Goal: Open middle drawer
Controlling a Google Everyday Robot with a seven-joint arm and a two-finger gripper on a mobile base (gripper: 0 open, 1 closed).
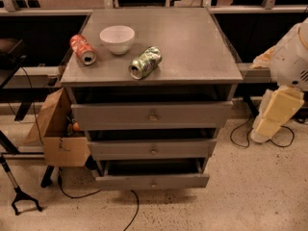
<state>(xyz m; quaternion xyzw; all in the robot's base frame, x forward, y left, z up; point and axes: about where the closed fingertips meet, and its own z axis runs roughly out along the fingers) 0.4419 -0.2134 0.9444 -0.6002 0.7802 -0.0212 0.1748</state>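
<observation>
High frontal view, angled down on cabinet, hand at right edge

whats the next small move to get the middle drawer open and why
Probably bring the gripper across and down toward the centre knob of the middle drawer. The gripper hangs to the right of the cabinet, apart from every drawer front, so nothing is grasped yet, and the knob looks like the only thing to pull on.
</observation>
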